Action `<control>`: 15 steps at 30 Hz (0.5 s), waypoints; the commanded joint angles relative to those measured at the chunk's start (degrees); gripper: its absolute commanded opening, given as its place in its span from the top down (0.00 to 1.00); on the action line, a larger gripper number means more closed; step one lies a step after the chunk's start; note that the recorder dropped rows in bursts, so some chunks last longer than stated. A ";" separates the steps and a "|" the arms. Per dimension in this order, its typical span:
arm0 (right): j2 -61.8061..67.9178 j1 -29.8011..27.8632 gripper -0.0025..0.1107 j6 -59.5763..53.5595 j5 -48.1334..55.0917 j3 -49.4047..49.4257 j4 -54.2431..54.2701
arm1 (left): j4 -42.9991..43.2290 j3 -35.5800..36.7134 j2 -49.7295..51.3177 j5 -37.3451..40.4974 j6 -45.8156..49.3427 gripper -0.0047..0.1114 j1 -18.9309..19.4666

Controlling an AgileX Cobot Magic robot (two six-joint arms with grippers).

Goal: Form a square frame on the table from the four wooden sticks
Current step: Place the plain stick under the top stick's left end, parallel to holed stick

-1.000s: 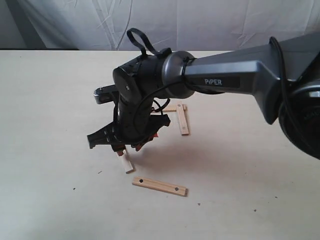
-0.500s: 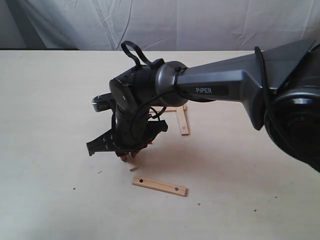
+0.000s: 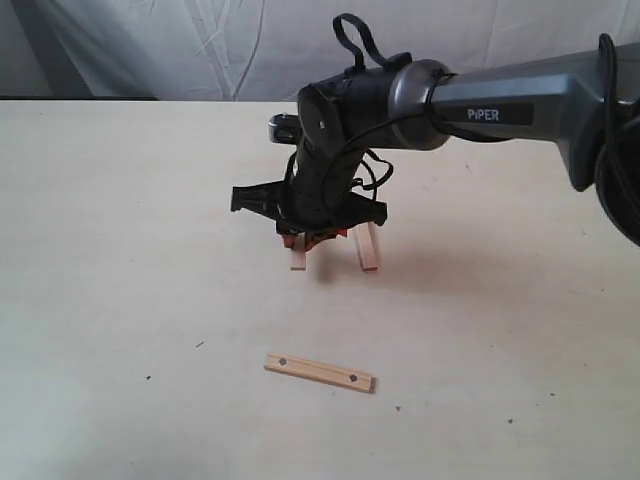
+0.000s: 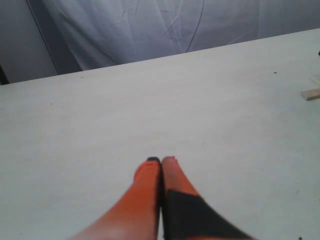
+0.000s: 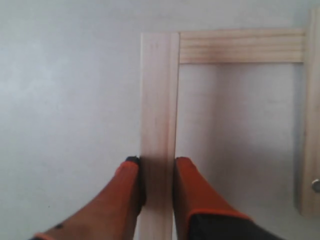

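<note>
The right arm (image 3: 520,95) is a smooth dark grey tube with the word "PIPER" (image 3: 488,114) printed on it in white letters. It ends in a round black wrist (image 3: 335,125), from which a small silver metal part (image 3: 283,127) sticks out. A thin black cable (image 3: 345,18) makes a loop at this wrist, and the right gripper (image 3: 315,240) has a black body with two flat side wings and short orange fingers (image 5: 187,187). The left gripper (image 4: 161,161) has the same orange fingers, narrow and rounded at the tips with a little black on the inner edge, and one of them goes into a black cover at its base.
</note>
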 commanded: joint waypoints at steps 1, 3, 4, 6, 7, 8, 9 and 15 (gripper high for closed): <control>-0.14 -0.65 0.97 2.94 -2.93 -0.13 -4.37 | 0.07 0.22 -0.36 -0.26 -0.05 0.96 0.10; -0.14 -0.65 0.97 8.34 -3.20 -0.13 -9.63 | 0.07 0.22 -0.36 -0.26 -0.05 0.96 0.10; -0.14 -0.65 0.97 9.55 -3.20 -0.13 -11.04 | 0.07 0.22 -0.36 -0.26 -0.05 0.96 0.10; -0.14 -0.65 0.97 9.67 -3.09 -0.13 -11.32 | 0.07 0.22 -0.36 -0.26 -0.05 0.96 0.10; -0.14 -0.65 0.97 9.57 -3.09 -0.13 -11.32 | 0.07 0.22 -0.36 -0.26 -0.05 0.96 0.10; -0.14 -0.65 0.97 9.57 -3.09 -0.13 -11.32 | 0.07 0.22 -0.36 -0.26 -0.05 0.96 0.10; -0.01 -0.65 0.97 9.40 -3.09 -0.13 -11.08 | 0.07 0.22 -0.36 -0.26 -0.05 0.96 0.10; 2.25 -0.65 0.97 5.14 -3.09 -0.13 -8.35 | 0.07 0.22 -0.36 -0.26 -0.05 0.96 0.10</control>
